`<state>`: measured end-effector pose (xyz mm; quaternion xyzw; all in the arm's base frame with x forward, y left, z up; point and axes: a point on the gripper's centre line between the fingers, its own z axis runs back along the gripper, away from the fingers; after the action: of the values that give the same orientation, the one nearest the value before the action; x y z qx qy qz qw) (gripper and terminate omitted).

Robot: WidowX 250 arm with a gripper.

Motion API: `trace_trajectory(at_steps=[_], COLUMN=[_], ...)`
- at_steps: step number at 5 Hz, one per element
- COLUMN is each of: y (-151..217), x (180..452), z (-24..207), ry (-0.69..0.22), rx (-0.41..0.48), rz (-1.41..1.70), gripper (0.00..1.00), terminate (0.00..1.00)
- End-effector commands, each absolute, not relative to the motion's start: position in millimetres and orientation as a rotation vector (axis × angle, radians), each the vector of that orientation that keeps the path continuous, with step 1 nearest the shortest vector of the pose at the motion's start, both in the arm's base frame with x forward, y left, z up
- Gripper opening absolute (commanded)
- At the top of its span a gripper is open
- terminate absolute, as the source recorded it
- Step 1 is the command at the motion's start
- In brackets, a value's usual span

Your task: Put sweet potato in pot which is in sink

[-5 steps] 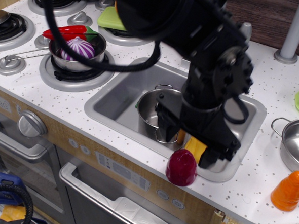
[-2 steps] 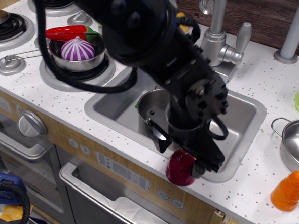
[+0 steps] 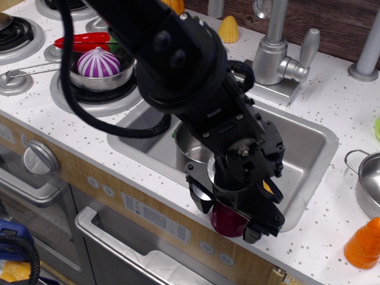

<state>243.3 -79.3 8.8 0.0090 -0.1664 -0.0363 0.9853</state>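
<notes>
Since the earlier frames the arm has dropped lower and shifted toward the bottom of the frame, so the gripper (image 3: 229,217) now sits over the sweet potato (image 3: 226,221), which a second ago stood fully exposed. Only the lower maroon part of the sweet potato shows, at lower centre, on the speckled tabletop (image 3: 314,221) at the front rim of the sink (image 3: 308,156). Black fingers (image 3: 199,198) stand on either side of the sweet potato, spread around it; whether they press on it cannot be told. Most of the pot (image 3: 190,146) is hidden behind the arm, its steel wall showing inside the sink just above and left of the gripper. At lower right an orange cone toy (image 3: 366,242) stands, with a steel pan (image 3: 376,186) above it.
</notes>
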Motion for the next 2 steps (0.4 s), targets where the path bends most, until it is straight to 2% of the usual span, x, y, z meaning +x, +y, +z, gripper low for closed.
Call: trace_trajectory(at_steps=[1,2], y=[-80.7,-79.1], x=[249.7,252.2], z=[15.1,19.4], ry=[-0.366,-0.365], rx=[-0.028,-0.025], rz=[-0.07,-0.084], gripper=[1.0,0.0], terminate=[0.0,0.0])
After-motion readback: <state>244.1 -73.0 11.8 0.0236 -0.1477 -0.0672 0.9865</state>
